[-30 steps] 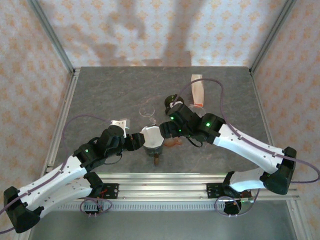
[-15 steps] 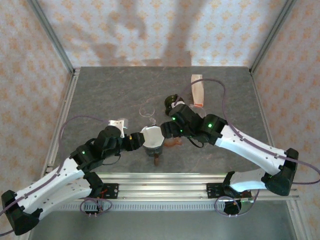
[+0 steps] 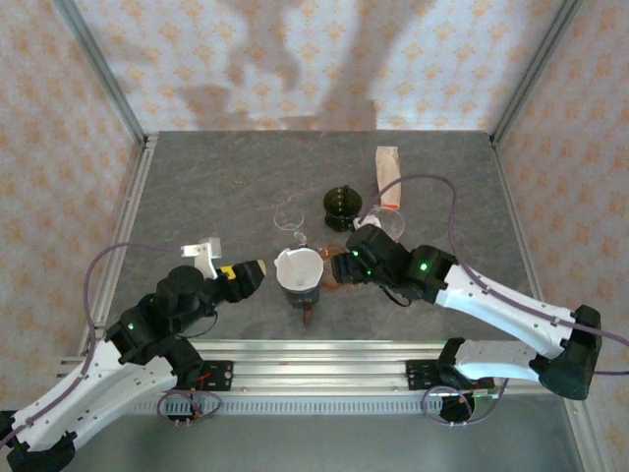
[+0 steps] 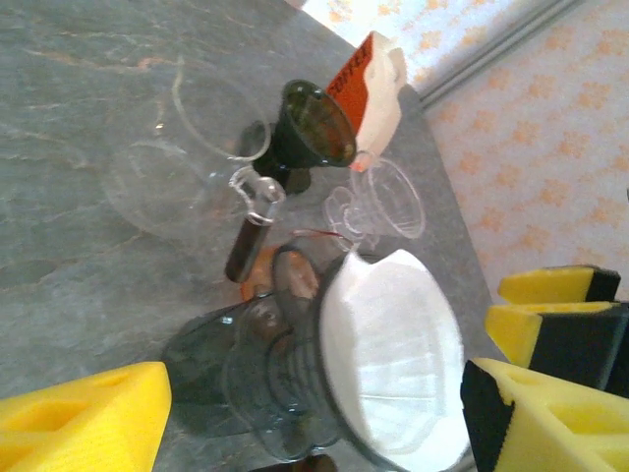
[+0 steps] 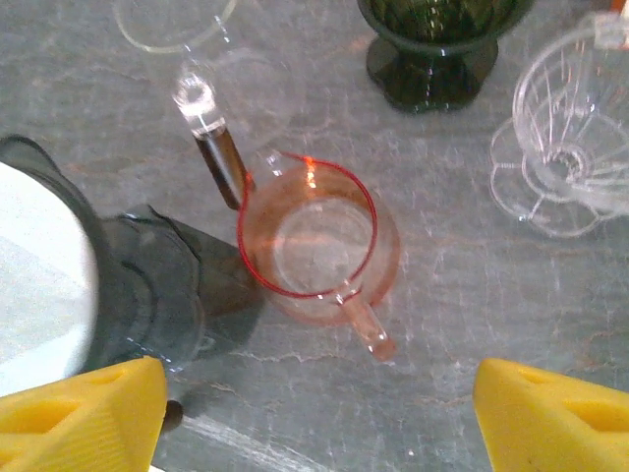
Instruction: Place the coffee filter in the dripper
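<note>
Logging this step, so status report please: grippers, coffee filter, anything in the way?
Left gripper open, clear of dripper. Right gripper open over pink pitcher. Coffee filter seated in dripper. Pitcher crowds dripper's right side.

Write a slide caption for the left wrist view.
White paper filter sits in the smoky dripper, framed by the open left tool, a glass jug behind.

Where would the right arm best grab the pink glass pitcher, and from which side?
Probably its rim wall, from straight above: the pink glass pitcher stands upright, mouth open, so one finger can go inside, one outside. Choose the side near its handle, away from the dark dripper close on the opposite side.
</note>
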Controlling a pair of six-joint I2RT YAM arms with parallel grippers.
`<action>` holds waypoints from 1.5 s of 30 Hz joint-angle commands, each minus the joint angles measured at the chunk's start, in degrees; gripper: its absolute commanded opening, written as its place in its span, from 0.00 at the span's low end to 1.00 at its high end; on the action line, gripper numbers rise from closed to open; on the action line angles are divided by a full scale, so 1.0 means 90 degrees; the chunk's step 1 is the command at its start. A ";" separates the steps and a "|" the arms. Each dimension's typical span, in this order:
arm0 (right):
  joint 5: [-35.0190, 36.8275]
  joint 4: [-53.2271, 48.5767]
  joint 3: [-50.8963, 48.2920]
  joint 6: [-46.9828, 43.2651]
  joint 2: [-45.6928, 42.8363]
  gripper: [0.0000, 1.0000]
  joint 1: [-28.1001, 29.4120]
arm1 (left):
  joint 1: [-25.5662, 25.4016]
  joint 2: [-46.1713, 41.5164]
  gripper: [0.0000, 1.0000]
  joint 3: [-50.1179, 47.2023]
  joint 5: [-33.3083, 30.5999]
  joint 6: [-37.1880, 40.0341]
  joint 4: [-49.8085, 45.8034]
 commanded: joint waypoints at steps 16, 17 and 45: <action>-0.2217 0.2871 -0.2494 0.0260 -0.0105 0.34 0.0268 | 0.0020 0.0008 0.58 -0.2188 0.0292 -0.1408 0.1158; -0.2226 0.2972 -0.2503 0.0268 0.0034 0.33 0.0321 | 0.0012 0.0097 0.57 -0.2243 0.0326 -0.1443 0.1261; -0.2471 0.5410 -0.3070 0.0871 0.1551 0.13 0.0187 | 0.0005 0.0360 0.53 -0.2230 0.0277 -0.1533 0.1255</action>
